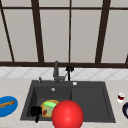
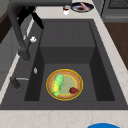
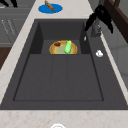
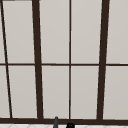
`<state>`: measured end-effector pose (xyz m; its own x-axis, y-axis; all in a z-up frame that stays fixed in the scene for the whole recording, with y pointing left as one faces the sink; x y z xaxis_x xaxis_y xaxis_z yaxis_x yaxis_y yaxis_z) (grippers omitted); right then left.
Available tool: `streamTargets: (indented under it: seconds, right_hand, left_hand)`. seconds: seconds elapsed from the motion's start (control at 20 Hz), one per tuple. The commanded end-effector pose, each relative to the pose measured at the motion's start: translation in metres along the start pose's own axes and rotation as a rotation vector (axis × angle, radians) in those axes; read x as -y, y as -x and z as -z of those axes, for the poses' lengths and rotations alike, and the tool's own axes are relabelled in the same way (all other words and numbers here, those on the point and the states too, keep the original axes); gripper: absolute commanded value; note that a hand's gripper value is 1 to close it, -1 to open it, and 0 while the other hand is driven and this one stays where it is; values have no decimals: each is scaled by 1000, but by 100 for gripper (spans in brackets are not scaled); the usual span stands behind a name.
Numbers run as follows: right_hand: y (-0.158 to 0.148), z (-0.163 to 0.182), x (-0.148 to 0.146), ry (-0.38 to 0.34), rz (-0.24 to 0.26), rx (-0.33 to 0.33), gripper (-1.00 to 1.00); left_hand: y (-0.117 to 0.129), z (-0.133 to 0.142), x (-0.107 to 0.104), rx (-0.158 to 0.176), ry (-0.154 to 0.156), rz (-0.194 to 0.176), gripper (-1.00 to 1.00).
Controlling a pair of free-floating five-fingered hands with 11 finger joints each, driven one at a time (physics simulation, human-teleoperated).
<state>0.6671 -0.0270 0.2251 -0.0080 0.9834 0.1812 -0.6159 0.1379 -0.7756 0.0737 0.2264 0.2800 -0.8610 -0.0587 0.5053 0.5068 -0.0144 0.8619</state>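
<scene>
Honestly, watching right hand (image 1: 69, 68) hovering spread wide just beside faucet (image 1: 56, 72), mid-frame. Probably worth closing in slow and square, not clipping the spout. Left hand (image 1: 36, 112) hanging lower left by plate (image 1: 50, 107) in sink (image 1: 87, 100), grip impossible to tell.

Yellow plate (image 2: 75, 75) in dark sink (image 2: 67, 32)

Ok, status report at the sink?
Right hand up by the faucet. Left hand at sink front edge. Plate with corn inside. Red ball in front.
</scene>
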Motion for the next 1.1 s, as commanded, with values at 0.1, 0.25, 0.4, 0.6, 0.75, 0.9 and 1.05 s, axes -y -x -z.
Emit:
streamTargets:
  seconds: [0.1,0.25,0.4,0.6,0.75,0.9,1.05]
  right_hand:
    - [4,30,2,-70,-34,48,-100]
    - [6,41,-5,-142,-43,59,-100]
    - [8,56,-6,-194,-28,62,-100]
    - [10,79,-8,-267,-26,77,-100]
    - [10,91,-10,-319,-35,93,-100]
    - [9,99,-12,-358,-63,111,100]
    - [0,104,-6,-344,-68,64,100]
  left_hand:
    - [0,0,0,0,0,0,0]
    - [0,0,0,0,0,0,0]
    - [0,0,0,0,0,0,0]
    - [0,0,0,0,0,0,0]
    - [0,0,0,0,0,0,0]
    - [0,0,0,0,0,0,0]
    - [0,0,0,0,0,0,0]
